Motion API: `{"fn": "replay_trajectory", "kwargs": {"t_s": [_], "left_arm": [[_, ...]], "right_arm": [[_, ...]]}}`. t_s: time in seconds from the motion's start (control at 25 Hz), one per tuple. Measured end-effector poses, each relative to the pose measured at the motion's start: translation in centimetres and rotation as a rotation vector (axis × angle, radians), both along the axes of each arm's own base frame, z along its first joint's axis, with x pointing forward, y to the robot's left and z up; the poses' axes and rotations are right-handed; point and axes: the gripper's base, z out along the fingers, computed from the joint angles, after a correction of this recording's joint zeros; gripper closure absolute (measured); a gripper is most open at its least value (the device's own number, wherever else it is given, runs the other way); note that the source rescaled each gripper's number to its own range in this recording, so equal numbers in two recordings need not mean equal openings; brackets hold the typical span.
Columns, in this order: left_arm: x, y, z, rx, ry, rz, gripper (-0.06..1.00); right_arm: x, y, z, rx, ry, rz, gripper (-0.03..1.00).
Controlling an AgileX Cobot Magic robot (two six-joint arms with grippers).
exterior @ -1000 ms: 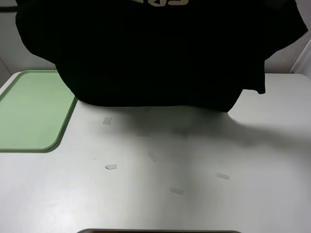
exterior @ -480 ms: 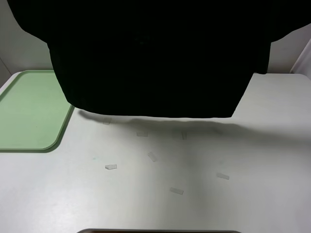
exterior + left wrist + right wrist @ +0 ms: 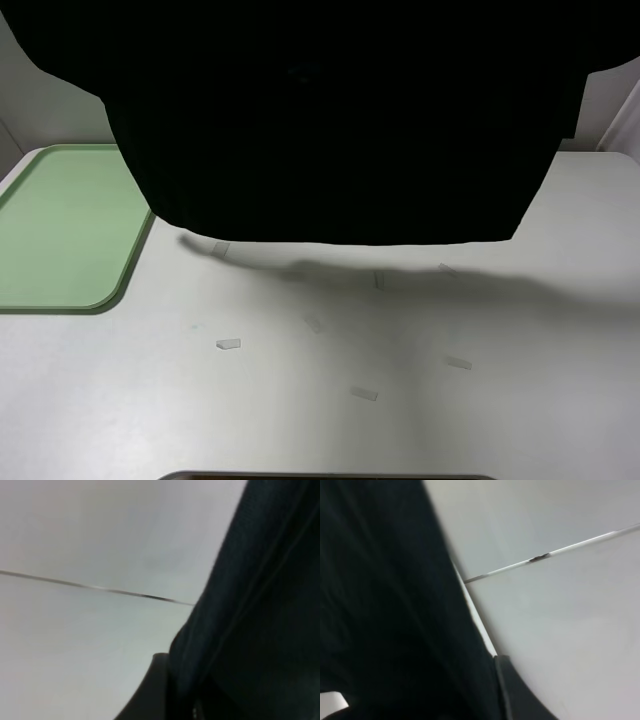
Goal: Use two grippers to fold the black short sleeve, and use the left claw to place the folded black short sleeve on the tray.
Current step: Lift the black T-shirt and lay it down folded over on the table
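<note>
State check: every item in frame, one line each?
Black soft fabric T-shirt: lifted, hanging spread, hem off the white table.
Pale mint-green rectangular plastic tray: flat on table, visible part bare.
Left end effector: shut on the T-shirt.
Right end effector: shut on the T-shirt.

Large black soft fabric T-shirt (image 3: 330,120) hangs spread wide & flat-fronted over far side of table (image 3: 400,420), hem roughly straight, lifted clear of the top. Pale mint-green rectangular plastic tray (image 3: 60,225), rounded corners, low rim, lies flat at table's left; shirt's lower-left corner overlaps tray's far right corner in high view.
</note>
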Motion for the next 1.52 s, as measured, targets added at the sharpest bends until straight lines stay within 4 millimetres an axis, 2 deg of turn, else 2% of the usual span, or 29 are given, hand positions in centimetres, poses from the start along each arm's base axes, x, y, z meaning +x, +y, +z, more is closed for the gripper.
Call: {"fn": "replay_trajectory", "kwargs": {"t_s": [0.24,0.48,1.08,1.32,1.52], "left_arm": [[-1.8,-0.4,0.4,0.008,0.024,-0.033,0.94],[-3.2,0.2,0.8,0.014,0.059,-0.031,0.94],[-2.9,-0.2,0.2,0.006,0.104,-0.041,0.94],[-3.6,0.0,-0.3,0.000,0.193,-0.017,0.94],[-5.2,0.4,0.5,-0.064,0.202,-0.024,0.94]], "right_arm": [[-1.9,-0.6,1.3,0.056,-0.030,0.011,0.97],[-3.1,-1.0,0.8,0.071,-0.007,0.018,0.97],[-3.4,-1.5,0.4,0.087,0.001,-0.039,0.97],[-5.3,-2.0,0.9,0.145,-0.003,-0.025,0.97],[-7.2,-2.7,-0.3,0.144,0.023,-0.016,0.97]]}}
